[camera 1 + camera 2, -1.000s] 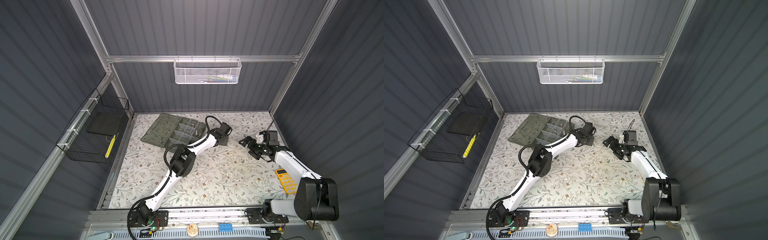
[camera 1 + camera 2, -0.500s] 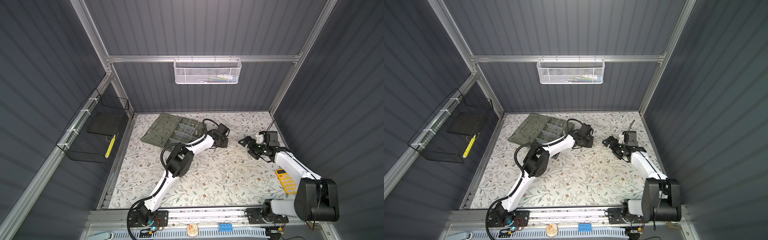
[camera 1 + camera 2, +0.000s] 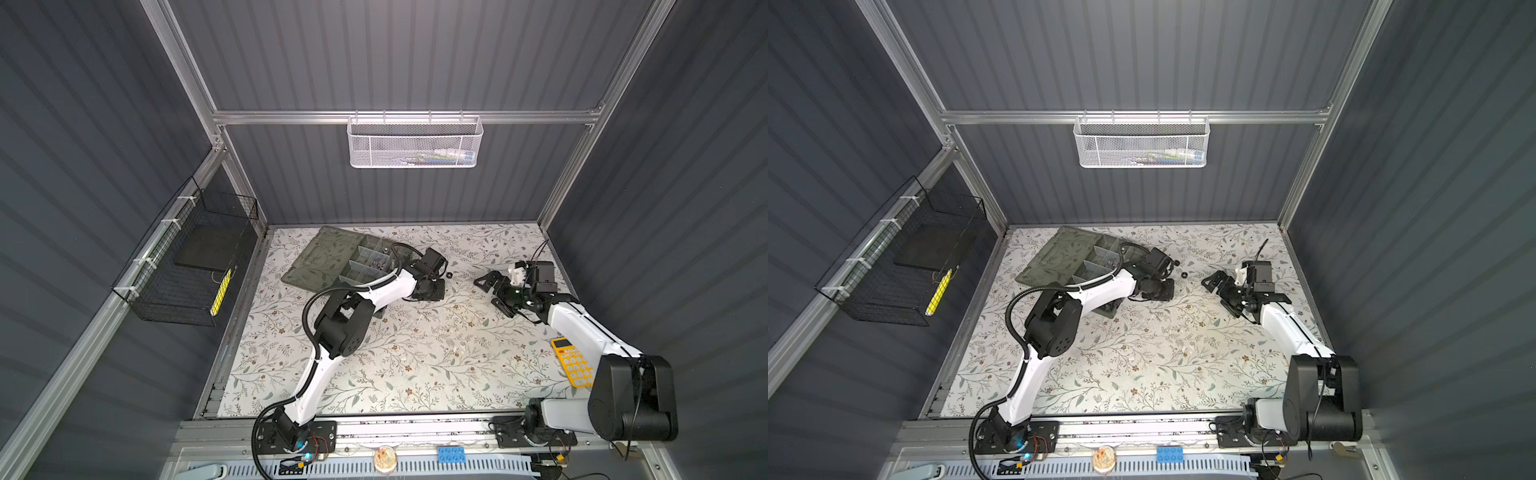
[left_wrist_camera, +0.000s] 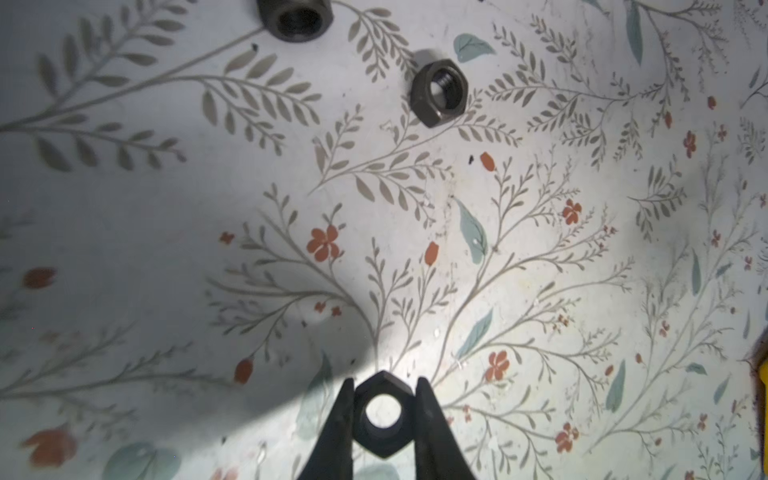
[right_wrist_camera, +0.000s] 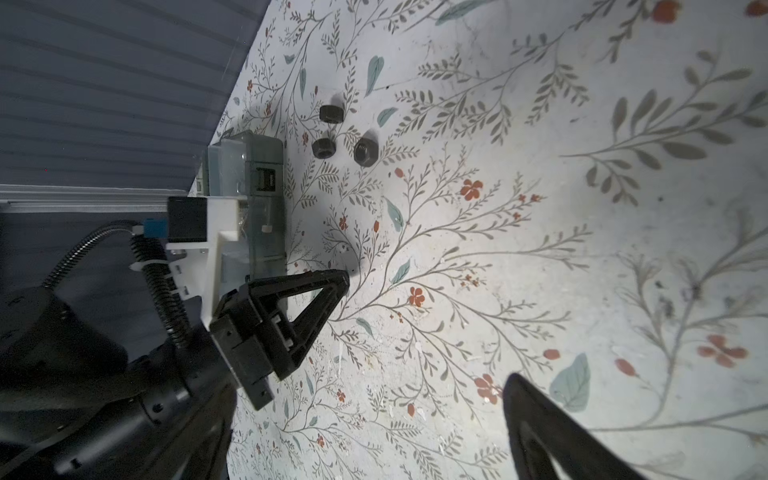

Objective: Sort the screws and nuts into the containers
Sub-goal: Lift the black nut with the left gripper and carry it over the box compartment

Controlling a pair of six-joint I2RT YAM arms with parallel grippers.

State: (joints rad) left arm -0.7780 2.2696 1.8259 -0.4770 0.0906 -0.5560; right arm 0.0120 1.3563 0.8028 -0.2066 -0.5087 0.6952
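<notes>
Fingers [image 4: 338, 424] of the left gripper [image 4: 382, 409] are clenched on a black hex nut [image 4: 381, 441]. They press two opposite flats, and the floral mat [image 4: 540, 291] shows through the bore. In the right wrist view this gripper hangs low just outside the organizer box [image 5: 253, 166], beside the clear outer wall of its compartment side. Whether the nut touches the mat I cannot tell.

Three loose nuts [image 5: 365, 151] lie on the mat just off the box corner seen in that view. They sit close together but apart from one another and from the wall.

The right gripper [image 3: 494, 293] is released, jaws spread wide. It is on the same side of the box, well beyond the nuts, with a strip of mat between it and them.

The compartments [image 3: 368, 262] face upward, split by pale dividers. Small dark pieces lie in one of them, too small to tell apart. The lid [image 3: 328, 257] lies folded flat on the side of the box away from both grippers, its far corner close to the mat's back edge. The left forearm crosses over the near end of the box.

The broadest run of mat spreads from the box toward the arm bases. A yellow calculator [image 3: 573, 368] lies well apart from the box, at the mat's edge under the right arm.
</notes>
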